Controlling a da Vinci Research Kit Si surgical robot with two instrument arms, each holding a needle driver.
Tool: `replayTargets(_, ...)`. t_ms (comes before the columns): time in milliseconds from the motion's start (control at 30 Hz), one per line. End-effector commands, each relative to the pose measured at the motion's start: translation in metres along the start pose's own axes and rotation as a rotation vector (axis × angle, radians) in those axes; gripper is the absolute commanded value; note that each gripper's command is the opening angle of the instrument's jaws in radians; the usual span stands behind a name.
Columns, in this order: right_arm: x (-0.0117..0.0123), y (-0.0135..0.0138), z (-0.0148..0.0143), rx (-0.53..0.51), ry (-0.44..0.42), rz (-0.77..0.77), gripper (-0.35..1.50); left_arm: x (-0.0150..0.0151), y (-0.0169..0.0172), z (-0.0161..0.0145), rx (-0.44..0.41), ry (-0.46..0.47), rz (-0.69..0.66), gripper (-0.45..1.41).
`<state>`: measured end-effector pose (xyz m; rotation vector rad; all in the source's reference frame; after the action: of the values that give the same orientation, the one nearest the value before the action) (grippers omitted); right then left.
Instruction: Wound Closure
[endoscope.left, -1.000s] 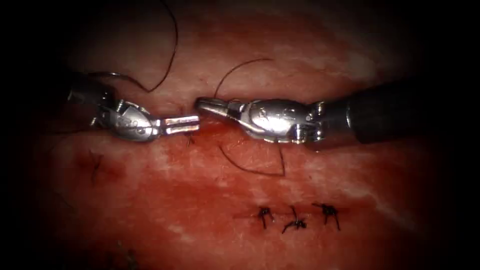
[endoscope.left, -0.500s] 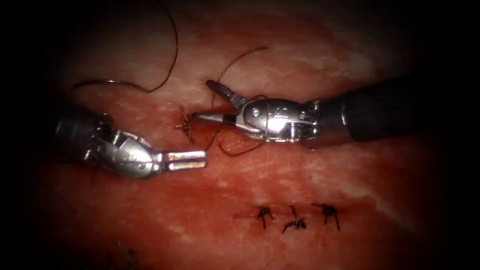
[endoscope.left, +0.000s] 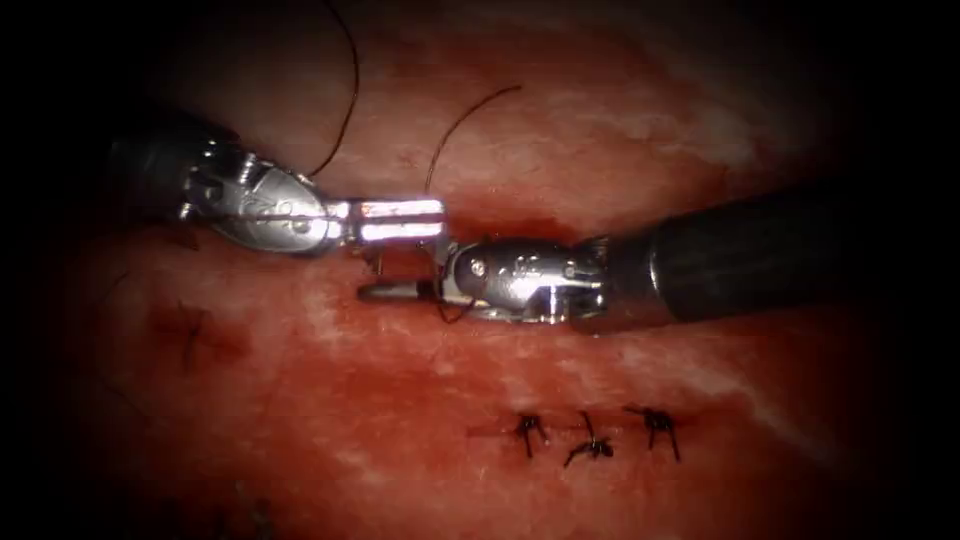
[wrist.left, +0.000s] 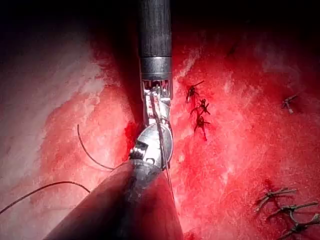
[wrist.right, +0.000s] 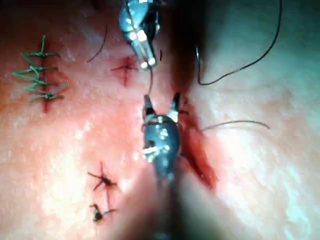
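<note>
Inspecting the endoscope view: the left tool (endoscope.left: 400, 220) enters from 9 o'clock, its jaws clenched flat. In the right wrist view a thread (wrist.right: 150, 82) runs from the tip of the left tool (wrist.right: 146, 59) towards the other tool, so it appears to be grasping the thread. The right tool (endoscope.left: 400, 272) enters from 3 o'clock and lies just at 5 o'clock of the left tip. Its jaws are spread and hold nothing; the right wrist view shows the fork (wrist.right: 161, 106) plainly.

The cut (endoscope.left: 520, 226) is a dark slit on the tissue (endoscope.left: 400, 400), at 3 o'clock of the left tip, with the knot area between the tools. The needle's place cannot be told among the dark strands. Three stitches (endoscope.left: 590, 435) sit at 5 o'clock, well apart.

Risks, as judged:
- The tools are very near; a small sideways move could make them collide.
- The right tool's spread jaws straddle the strand, so closing them carelessly could pinch it too near the knot.
- A hard pull by the left tool could tear the stitch through the tissue.
- Loose thread (endoscope.left: 455, 125) at 12 o'clock could snag a wrist.
</note>
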<state>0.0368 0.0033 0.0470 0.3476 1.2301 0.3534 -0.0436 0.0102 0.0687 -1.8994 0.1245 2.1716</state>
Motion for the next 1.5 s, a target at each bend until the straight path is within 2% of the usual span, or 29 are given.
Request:
replayTargets(33, -0.0005, -0.0009, 0.0007, 0.018, 0.003, -0.004, 0.94, -0.0009, 0.0002, 0.0006, -0.003, -0.001, -0.001, -0.45)
replayTargets(100, -0.0005, -0.0009, 0.0007, 0.026, 0.004, -0.006, 0.93, -0.0012, -0.0002, 0.0007, -0.005, 0.000, -0.001, -0.45)
replayTargets(133, -0.0004, -0.0011, 0.0007, 0.048, 0.006, -0.012, 0.89, -0.0023, -0.0014, 0.0011, -0.021, -0.002, 0.001, -0.45)
replayTargets(300, -0.0004, -0.0010, 0.0006, 0.048, 0.024, -0.009, 0.86, -0.0059, -0.0026, 0.0017, -0.046, -0.018, 0.019, -0.45)
replayTargets(400, -0.0004, -0.0008, 0.0005, 0.044, 0.058, 0.008, 0.86, -0.0081, -0.0028, 0.0017, -0.051, -0.017, 0.012, -0.45)
replayTargets(433, -0.0003, -0.0008, 0.0005, 0.049, 0.082, 0.020, 0.84, -0.0097, -0.0029, 0.0016, -0.057, -0.019, 0.007, -0.45)
replayTargets(500, -0.0002, -0.0008, 0.0004, 0.051, 0.097, 0.025, 0.84, -0.0103, -0.0029, 0.0016, -0.059, -0.021, 0.007, -0.45)
replayTargets(533, 0.0000, -0.0008, 0.0004, 0.059, 0.139, 0.042, 0.84, -0.0122, -0.0030, 0.0014, -0.066, -0.020, -0.001, -0.45)
replayTargets(667, 0.0005, -0.0008, 0.0003, 0.082, 0.193, 0.063, 0.83, -0.0139, -0.0031, 0.0011, -0.062, -0.028, -0.010, -0.45)
replayTargets(1000, 0.0014, -0.0001, -0.0005, 0.062, 0.290, 0.099, 0.79, -0.0154, -0.0025, 0.0003, -0.054, -0.034, -0.013, -0.45)
replayTargets(1267, 0.0013, 0.0017, -0.0022, -0.042, 0.352, 0.131, 0.69, -0.0160, -0.0007, -0.0025, -0.047, -0.042, -0.030, -0.45)
replayTargets(1500, 0.0009, 0.0029, -0.0027, -0.118, 0.386, 0.185, 0.64, -0.0159, 0.0013, -0.0026, -0.035, -0.048, -0.035, -0.45)
